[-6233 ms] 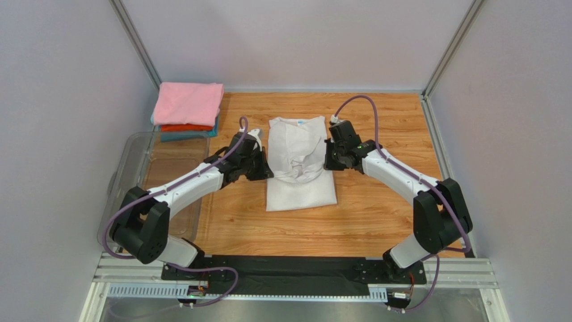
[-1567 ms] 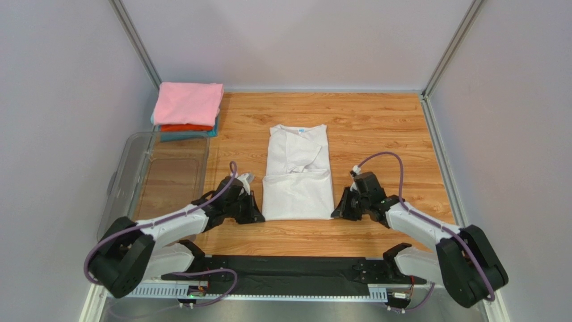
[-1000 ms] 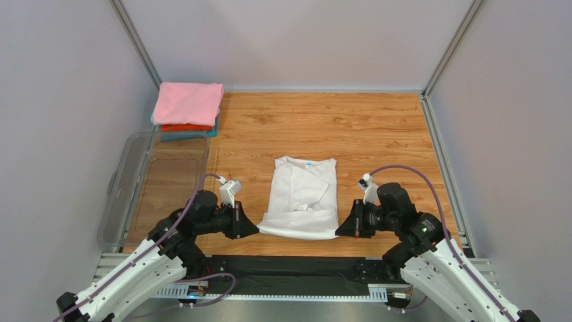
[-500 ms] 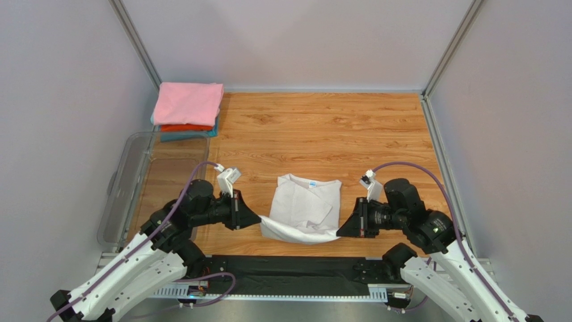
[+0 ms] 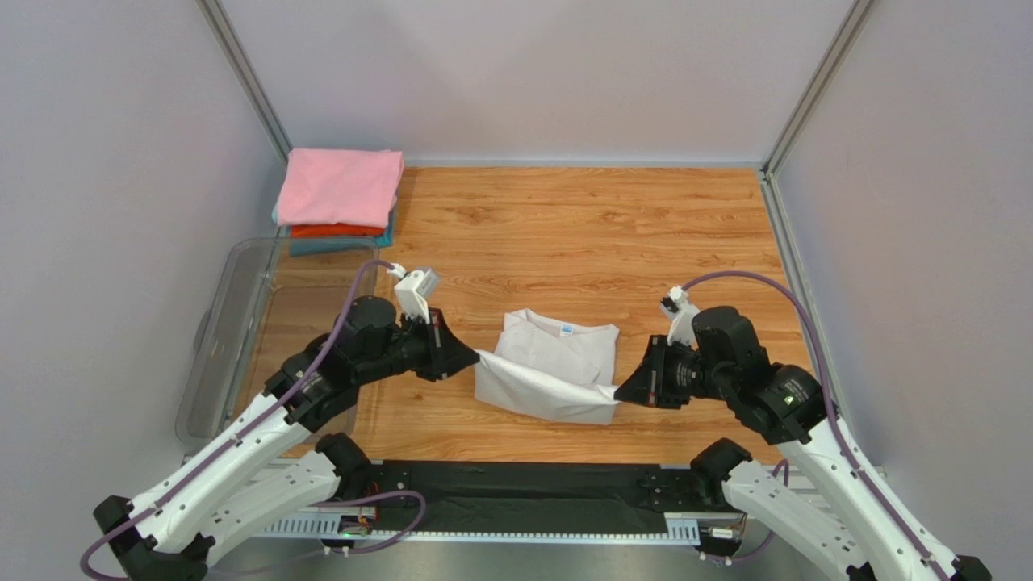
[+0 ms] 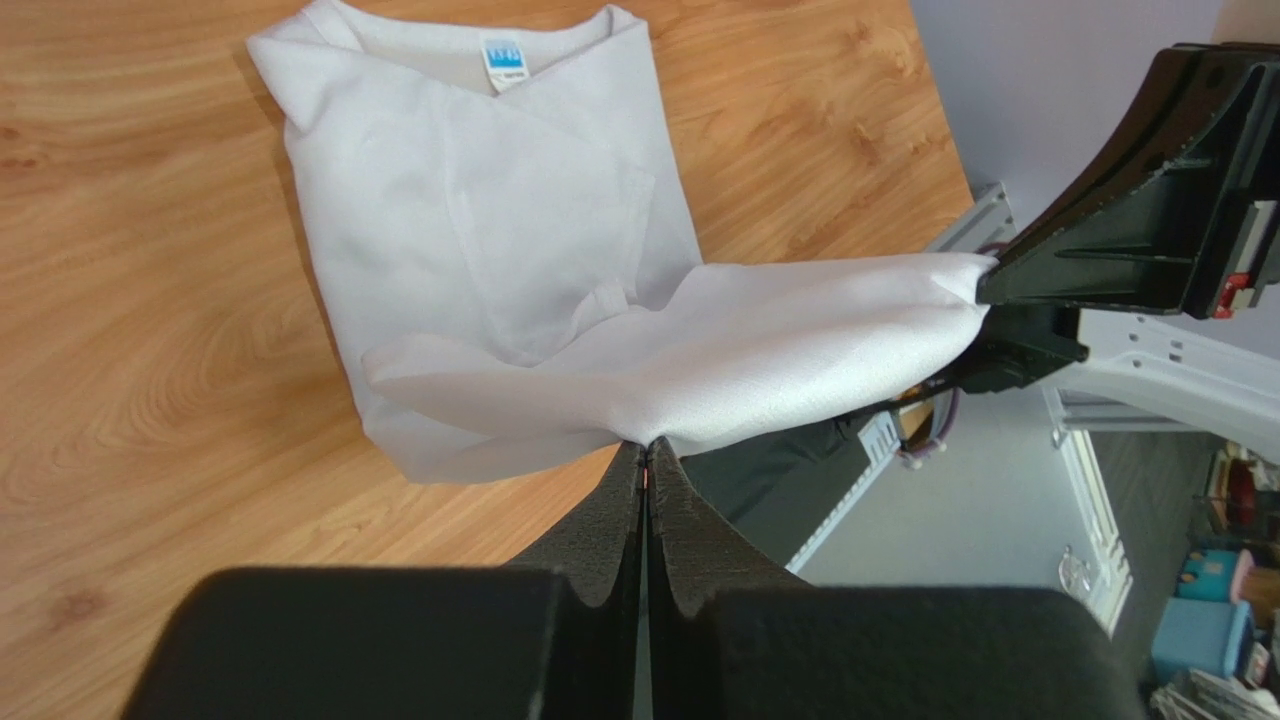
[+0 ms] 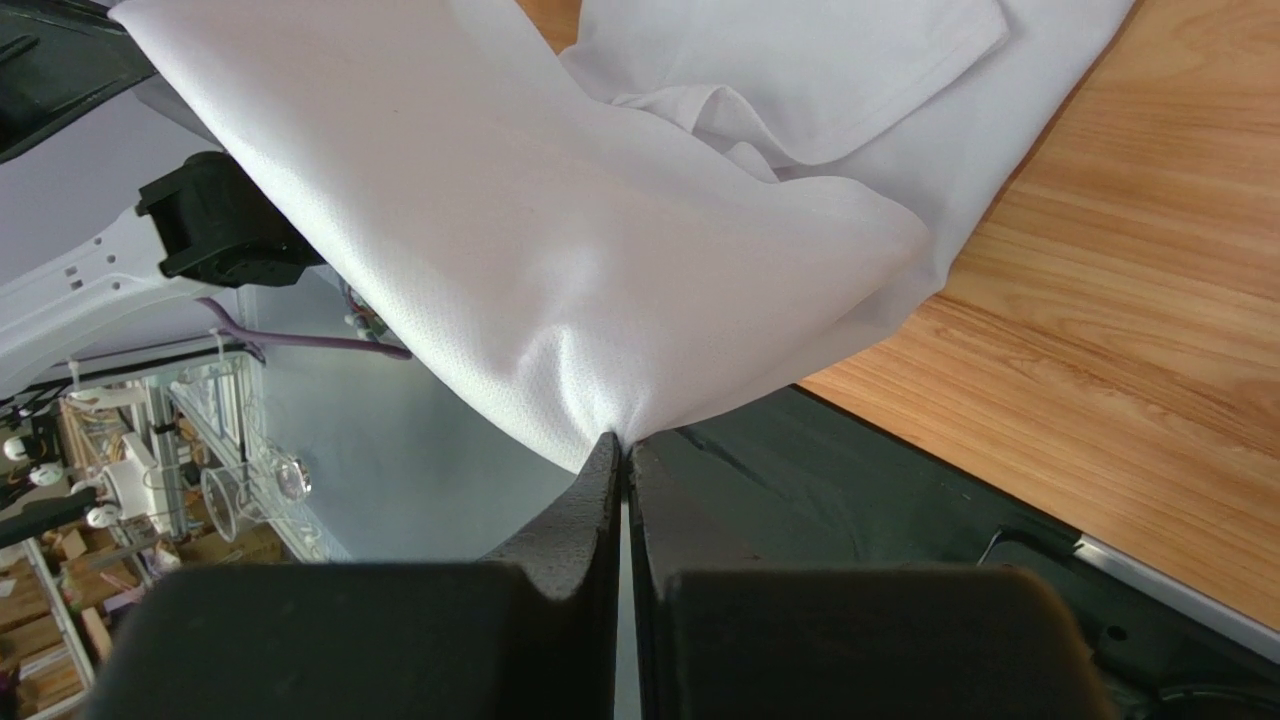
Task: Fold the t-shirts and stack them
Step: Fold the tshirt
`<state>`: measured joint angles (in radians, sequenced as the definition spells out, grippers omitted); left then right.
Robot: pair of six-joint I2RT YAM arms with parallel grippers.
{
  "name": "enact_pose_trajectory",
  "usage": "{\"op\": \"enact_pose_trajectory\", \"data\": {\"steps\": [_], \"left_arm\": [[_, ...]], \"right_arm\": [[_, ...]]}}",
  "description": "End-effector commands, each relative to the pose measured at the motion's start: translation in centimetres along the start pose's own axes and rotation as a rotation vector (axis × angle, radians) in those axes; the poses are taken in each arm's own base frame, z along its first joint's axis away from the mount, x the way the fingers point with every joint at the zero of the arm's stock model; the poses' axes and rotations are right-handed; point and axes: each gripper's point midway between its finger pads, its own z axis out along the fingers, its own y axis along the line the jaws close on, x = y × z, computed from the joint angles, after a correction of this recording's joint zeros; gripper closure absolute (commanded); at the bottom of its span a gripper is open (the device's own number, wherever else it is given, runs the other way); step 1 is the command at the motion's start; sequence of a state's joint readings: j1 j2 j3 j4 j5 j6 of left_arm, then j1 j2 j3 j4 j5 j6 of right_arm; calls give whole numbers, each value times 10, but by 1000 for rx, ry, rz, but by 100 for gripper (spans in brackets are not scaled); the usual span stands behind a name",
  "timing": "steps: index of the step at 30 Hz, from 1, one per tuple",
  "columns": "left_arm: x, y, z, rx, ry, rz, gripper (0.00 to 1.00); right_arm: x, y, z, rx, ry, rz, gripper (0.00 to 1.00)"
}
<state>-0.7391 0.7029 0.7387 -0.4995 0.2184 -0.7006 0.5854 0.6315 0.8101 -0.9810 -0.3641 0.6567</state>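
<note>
Our left gripper (image 5: 474, 358) is clamped on one near corner of the white t-shirt (image 5: 560, 354). Our right gripper (image 5: 622, 395) is pinched tight on the other, so the hem hangs stretched between them above the bench (image 5: 679, 242). The collar end lies on the wood toward the near edge. The folded pink, orange-red and teal t-shirts (image 5: 340, 188) sit stacked at the far left corner.

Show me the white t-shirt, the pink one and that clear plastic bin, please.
white t-shirt (image 5: 553, 354): overhead view, middle of the cloth.
pink t-shirt (image 5: 340, 185): overhead view, centre of its top face.
clear plastic bin (image 5: 303, 317): overhead view, its bare floor.
</note>
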Motion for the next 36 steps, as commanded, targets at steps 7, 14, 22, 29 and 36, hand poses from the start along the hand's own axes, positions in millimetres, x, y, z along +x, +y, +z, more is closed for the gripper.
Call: {"op": "enact_pose_trajectory", "data": {"steps": [7, 14, 22, 29, 36], "left_arm": [[-49, 0, 21, -83, -96, 104, 100], [-65, 20, 44, -153, -92, 100, 100], [-85, 35, 67, -142, -107, 76, 100], [-92, 61, 92, -190, -75, 58, 100], [-99, 84, 111, -220, -64, 45, 100]], "right_arm": [[-33, -8, -4, 90, -88, -72, 100], [-57, -19, 3, 133, -155, -61, 100], [-92, -31, 26, 128, -223, -14, 100], [-120, -38, 44, 110, -283, 7, 100], [-137, -56, 61, 174, -300, 27, 100]]}}
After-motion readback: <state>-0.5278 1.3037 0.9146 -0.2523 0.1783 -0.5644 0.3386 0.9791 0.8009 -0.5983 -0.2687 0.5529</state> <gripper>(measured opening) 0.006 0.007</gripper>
